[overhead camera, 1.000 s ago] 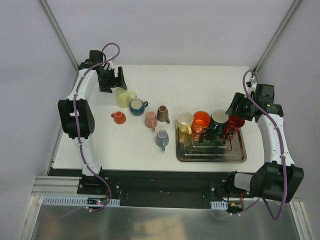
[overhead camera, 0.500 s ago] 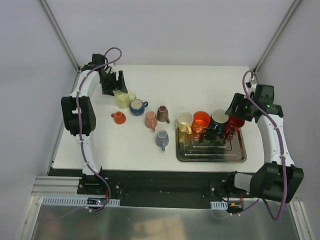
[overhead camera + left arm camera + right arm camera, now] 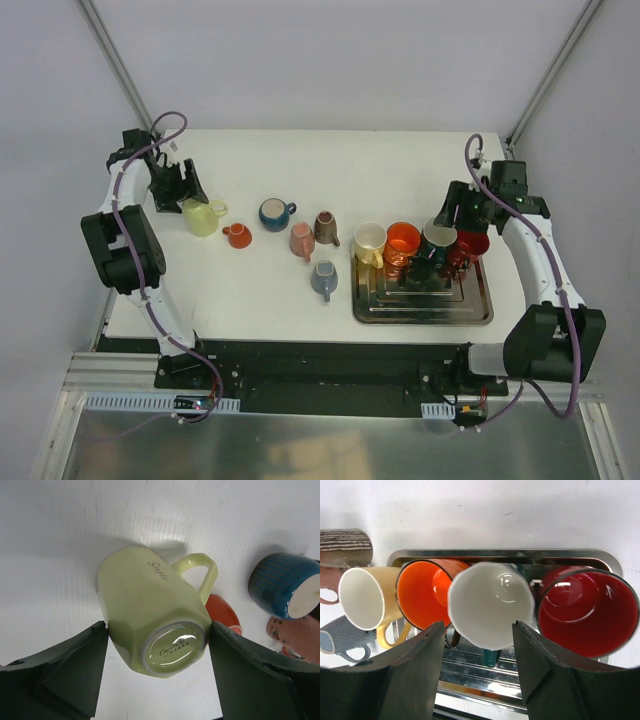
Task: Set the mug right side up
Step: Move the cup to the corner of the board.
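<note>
Yellow mug (image 3: 150, 615) sat at the far-left part of the desk (image 3: 400, 160), just left of a small orange cup (image 3: 236, 235). Left claw (image 3: 157, 630) was partly open, its jaws pressed to opposite sides of the mug, seemingly gripping it. The mug's base faced the wrist and its mouth pointed away, handle to the right. A half-turn looked needed. Right claw (image 3: 479, 625) hung open and empty over the tray (image 3: 495, 554), well apart.
</note>
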Robot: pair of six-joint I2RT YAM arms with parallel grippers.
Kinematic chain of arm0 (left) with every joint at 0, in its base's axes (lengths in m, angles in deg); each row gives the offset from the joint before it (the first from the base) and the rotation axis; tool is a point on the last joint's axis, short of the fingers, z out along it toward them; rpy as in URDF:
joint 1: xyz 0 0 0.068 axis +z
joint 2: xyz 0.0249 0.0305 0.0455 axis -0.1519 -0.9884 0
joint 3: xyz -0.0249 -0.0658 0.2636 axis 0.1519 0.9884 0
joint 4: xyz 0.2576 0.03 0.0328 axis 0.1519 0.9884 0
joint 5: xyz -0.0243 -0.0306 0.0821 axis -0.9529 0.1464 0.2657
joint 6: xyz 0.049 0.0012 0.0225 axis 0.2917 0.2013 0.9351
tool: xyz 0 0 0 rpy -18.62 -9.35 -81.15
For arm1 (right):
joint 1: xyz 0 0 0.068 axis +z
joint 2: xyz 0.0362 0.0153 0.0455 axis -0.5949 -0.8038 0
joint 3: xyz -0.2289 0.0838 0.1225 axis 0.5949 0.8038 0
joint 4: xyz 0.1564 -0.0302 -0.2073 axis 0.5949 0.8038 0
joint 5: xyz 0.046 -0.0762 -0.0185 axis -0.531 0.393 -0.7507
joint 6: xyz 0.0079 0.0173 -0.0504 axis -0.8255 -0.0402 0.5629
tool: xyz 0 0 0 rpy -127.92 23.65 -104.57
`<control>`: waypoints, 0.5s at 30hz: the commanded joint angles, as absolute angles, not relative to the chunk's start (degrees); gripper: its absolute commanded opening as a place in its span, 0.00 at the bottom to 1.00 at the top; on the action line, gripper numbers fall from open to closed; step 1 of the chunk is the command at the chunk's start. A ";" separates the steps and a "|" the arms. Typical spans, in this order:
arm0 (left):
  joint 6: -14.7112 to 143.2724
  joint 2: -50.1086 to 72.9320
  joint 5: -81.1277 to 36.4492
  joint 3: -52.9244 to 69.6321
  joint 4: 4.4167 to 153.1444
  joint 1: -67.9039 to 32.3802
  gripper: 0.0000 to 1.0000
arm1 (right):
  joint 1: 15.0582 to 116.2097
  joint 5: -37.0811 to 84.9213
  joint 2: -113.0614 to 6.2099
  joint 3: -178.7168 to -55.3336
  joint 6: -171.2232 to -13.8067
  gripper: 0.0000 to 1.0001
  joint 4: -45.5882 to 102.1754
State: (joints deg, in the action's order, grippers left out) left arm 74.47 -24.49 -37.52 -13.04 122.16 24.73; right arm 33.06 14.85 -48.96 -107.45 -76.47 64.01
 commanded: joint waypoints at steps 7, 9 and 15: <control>85.61 -9.44 -33.42 1.59 129.04 24.38 0.70 | 42.12 12.66 -51.79 -113.46 -72.35 0.63 62.33; 85.44 -7.32 -32.28 3.44 131.23 24.38 0.70 | 43.71 12.58 -52.67 -114.34 -71.99 0.63 62.50; 85.88 -2.49 -32.62 9.85 135.72 24.21 0.69 | 48.80 11.96 -54.52 -115.92 -68.92 0.64 62.41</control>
